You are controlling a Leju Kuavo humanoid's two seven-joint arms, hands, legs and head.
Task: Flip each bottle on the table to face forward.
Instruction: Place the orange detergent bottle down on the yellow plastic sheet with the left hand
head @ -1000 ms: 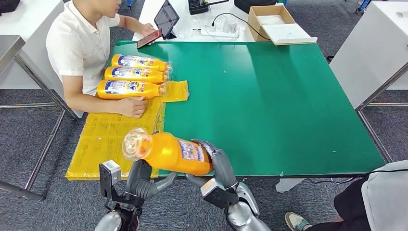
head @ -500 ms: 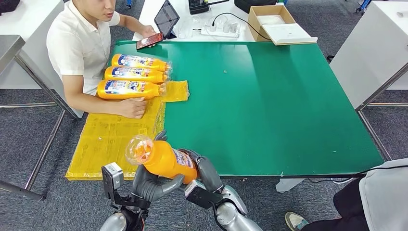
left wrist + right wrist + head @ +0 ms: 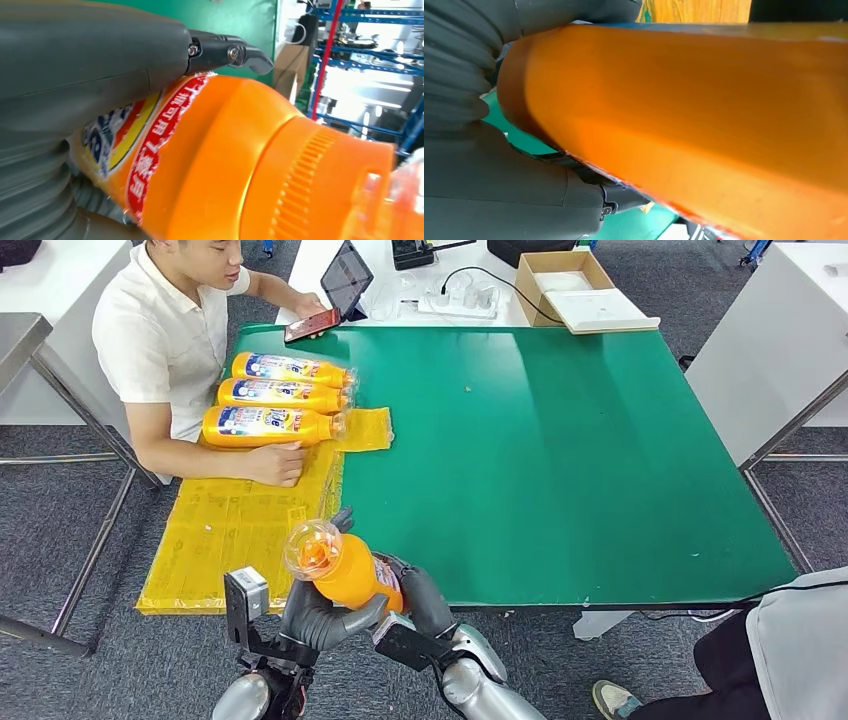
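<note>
An orange bottle [image 3: 350, 572] with a clear cap [image 3: 311, 548] is lifted near the table's front edge, its cap end tilted up toward me. Both hands hold it: my left hand [image 3: 318, 612] from below on the left, my right hand [image 3: 420, 598] around its lower body. The left wrist view has the bottle's label and ribbed neck [image 3: 235, 165] close up under my thumb. In the right wrist view its orange side [image 3: 704, 115] lies against my fingers. Three more orange bottles [image 3: 272, 397] lie side by side at the table's far left, labels up.
A yellow mat [image 3: 235, 530] covers the left part of the green table [image 3: 560, 460]. A seated person at the far left rests a hand [image 3: 275, 462] on the mat beside the bottles and holds a phone [image 3: 310, 324]. A cardboard box [image 3: 575, 285] stands behind the table.
The held bottle has swung from lying nearly level to standing steeply, cap up toward me. Both hands have drawn in closer to each other.
</note>
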